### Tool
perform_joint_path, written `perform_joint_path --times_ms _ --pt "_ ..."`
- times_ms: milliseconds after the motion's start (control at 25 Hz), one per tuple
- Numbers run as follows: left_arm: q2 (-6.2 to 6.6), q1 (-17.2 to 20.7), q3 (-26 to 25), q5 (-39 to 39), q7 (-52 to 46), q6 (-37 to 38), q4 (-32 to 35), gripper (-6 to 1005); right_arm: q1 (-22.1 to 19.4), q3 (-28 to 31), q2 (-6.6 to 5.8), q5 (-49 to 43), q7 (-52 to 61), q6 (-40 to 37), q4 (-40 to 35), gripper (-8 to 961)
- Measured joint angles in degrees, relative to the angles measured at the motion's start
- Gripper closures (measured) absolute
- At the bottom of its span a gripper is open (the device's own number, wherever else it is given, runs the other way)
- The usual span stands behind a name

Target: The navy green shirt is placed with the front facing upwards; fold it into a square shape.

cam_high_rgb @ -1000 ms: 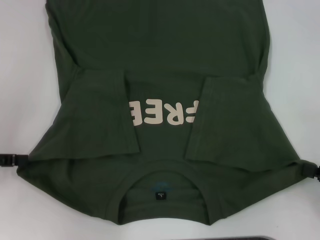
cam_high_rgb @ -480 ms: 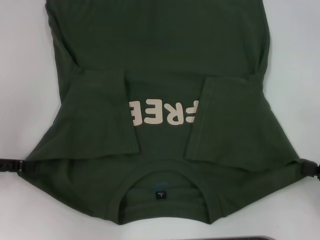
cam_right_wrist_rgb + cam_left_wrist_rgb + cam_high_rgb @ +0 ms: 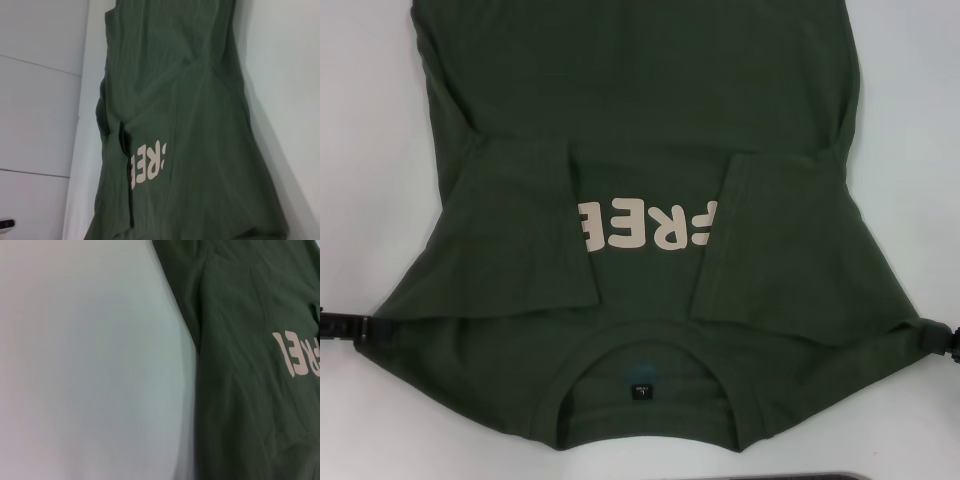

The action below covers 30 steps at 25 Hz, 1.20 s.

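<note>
The navy green shirt (image 3: 640,130) lies on the table (image 3: 365,150), a gripper at each shoulder corner.

A plain white table (image 3: 365,120) is seen under even, soft light. In the right wrist view, pale wall panels (image 3: 37,100) divided by thin horizontal seams are seen beyond it.

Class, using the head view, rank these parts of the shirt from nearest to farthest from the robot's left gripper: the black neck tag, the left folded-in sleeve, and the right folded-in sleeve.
Measured from the left gripper at the shirt's left shoulder edge:
1. Left folded-in sleeve, on the gripper's own side.
2. Black neck tag, in the middle, inside the collar.
3. Right folded-in sleeve, on the far side.
</note>
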Motion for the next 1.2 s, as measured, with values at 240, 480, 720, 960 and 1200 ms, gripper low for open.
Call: perform_joint_path --times_ms 240,480,720,960,1200 --pt "-0.05 0.0 0.1 0.4 -0.3 -0.8 0.0 399 0.0 0.0 -0.14 0.0 0.0 0.0 0.0 906" --pt "-0.08 0.0 0.0 0.6 -1.5 -2.8 -0.8 617 0.1 0.0 -0.26 0.2 0.2 -0.1 -0.1 906" --pt "0.04 -0.1 0.1 0.6 -1.2 -2.4 -1.7 808 0.4 0.4 -0.35 0.2 0.3 -0.2 -0.2 905" --pt "0.09 0.0 -0.1 0.4 -0.5 -1.5 -2.2 922 0.6 0.5 -0.36 0.3 0.3 -0.5 -0.3 904" --pt "0.17 0.0 -0.1 0.3 0.2 -1.2 -3.0 999 0.6 0.5 -0.35 0.3 0.3 -0.6 -0.3 905"
